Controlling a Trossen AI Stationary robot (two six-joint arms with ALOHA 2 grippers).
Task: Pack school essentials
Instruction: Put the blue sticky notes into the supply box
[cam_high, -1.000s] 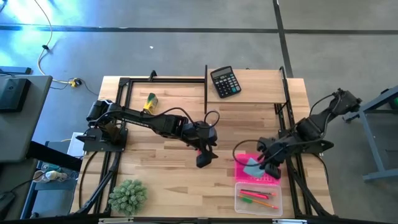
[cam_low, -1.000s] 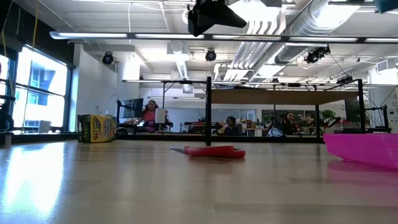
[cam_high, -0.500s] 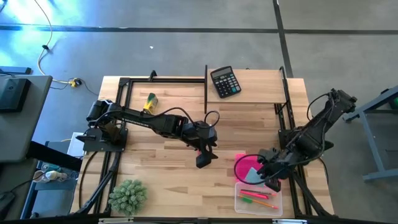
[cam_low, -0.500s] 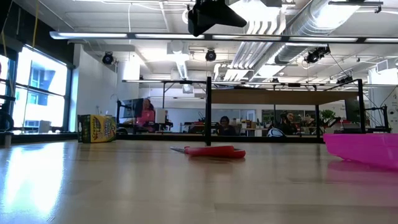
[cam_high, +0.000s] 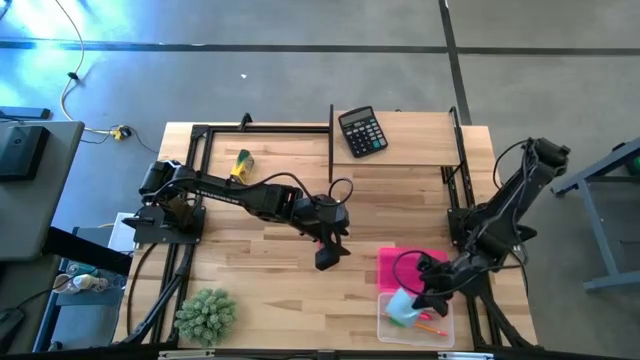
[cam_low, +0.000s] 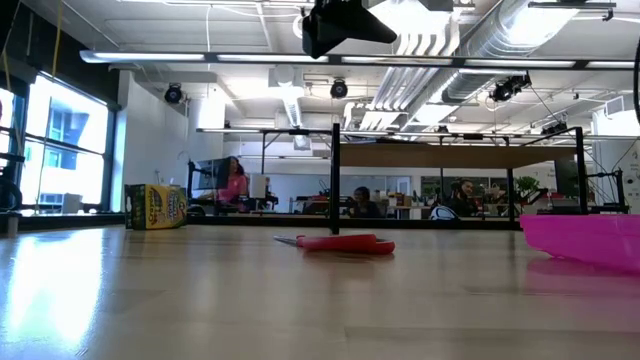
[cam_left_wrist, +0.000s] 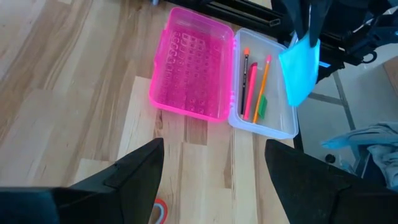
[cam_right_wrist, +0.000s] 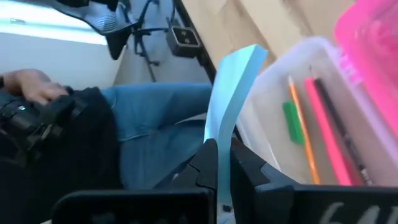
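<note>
The right gripper (cam_high: 412, 303) is closed tight on the light-blue notepad (cam_high: 401, 307) and holds it by 1 edge, just above the clear tray (cam_high: 440, 331) of the pencil case. In the right wrist view the notepad (cam_right_wrist: 230, 106) stands almost upright between the 2 fingers, tilted over the outer wall of the tray (cam_right_wrist: 273, 74). Inside the tray lie the orange pencil (cam_left_wrist: 262, 80), the pink pen (cam_left_wrist: 251, 92) and the small green eraser (cam_left_wrist: 262, 107). The pink lid (cam_left_wrist: 193, 73) lies open flat, joined to the tray on the side toward the table centre.

The left gripper (cam_high: 328, 250) hangs well apart from the tray, over the middle of the table, with its fingers wide and nothing between them. The red scissors (cam_low: 340, 243) lie on the wood, not packed.

The risk, I think, is the release: the notepad is on edge and near the outer wall of the tray, so it may lean on the wall or fall outside, off the table. It also may land on the pencils and stay crooked, so the lid could not close.
</note>
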